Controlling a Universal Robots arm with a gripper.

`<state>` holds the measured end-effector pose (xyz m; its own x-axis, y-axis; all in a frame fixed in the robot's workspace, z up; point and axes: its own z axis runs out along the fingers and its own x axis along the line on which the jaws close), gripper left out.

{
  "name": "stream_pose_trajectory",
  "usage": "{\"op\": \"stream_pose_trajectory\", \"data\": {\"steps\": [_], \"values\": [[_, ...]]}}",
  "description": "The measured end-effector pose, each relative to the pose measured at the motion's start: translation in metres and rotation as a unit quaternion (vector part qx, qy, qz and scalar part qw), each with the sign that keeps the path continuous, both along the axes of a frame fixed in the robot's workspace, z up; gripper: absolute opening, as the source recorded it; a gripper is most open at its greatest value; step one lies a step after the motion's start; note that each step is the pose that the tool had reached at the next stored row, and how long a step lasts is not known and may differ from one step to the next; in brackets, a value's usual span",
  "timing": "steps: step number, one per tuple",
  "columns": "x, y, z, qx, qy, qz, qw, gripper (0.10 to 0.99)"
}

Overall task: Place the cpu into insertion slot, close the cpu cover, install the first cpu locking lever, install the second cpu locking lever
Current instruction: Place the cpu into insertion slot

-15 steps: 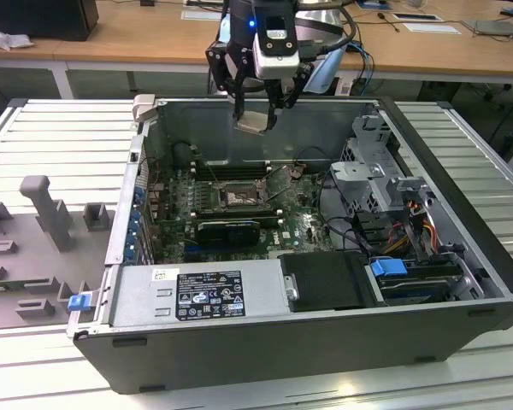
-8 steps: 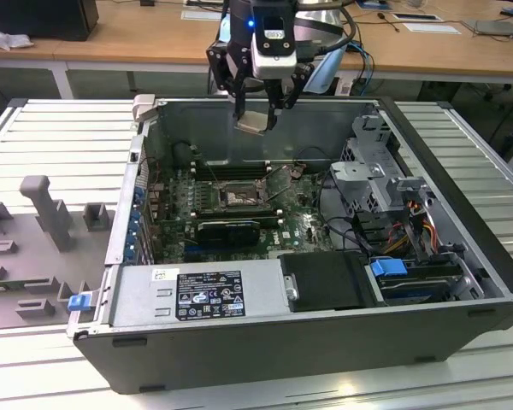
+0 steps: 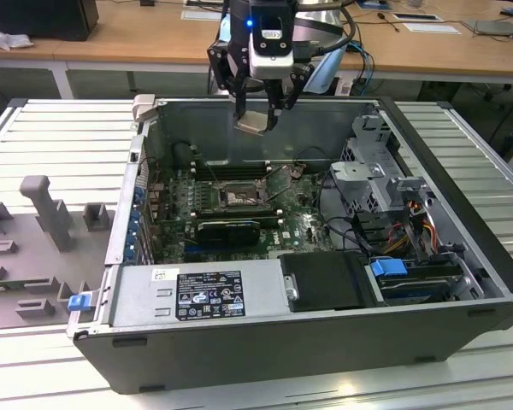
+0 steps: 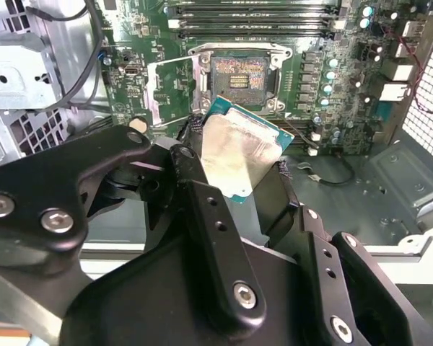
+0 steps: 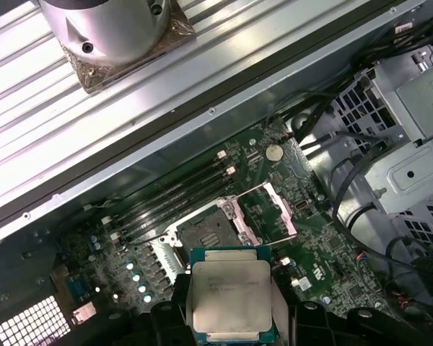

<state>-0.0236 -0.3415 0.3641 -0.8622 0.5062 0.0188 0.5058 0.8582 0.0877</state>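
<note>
Black gripper (image 4: 236, 171) fingers are clamped on opposite edges of the cpu (image 5: 231, 292), holding it in the air well above the motherboard (image 3: 299, 213) inside the open computer case (image 3: 325, 346). Below it the insertion slot (image 4: 238, 76) lies bare, with the cpu cover (image 4: 169, 94) swung open beside it. Seating it well, I judge, calls for squaring the chip's edges to the slot's frame, keeping it level and lowering straight down without any sideways slide.
</note>
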Motion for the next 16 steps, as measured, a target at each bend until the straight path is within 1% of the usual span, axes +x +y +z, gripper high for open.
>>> {"op": "stream_pose_trajectory", "data": {"steps": [8, 16], "values": [[0.0000, 0.0000, 0.0000, 0.0000, 0.0000, -0.032, 0.9995, 0.525], [0.0000, 0.0000, 0.0000, 0.0000, 0.0000, -0.059, 0.9983, 0.525]]}}
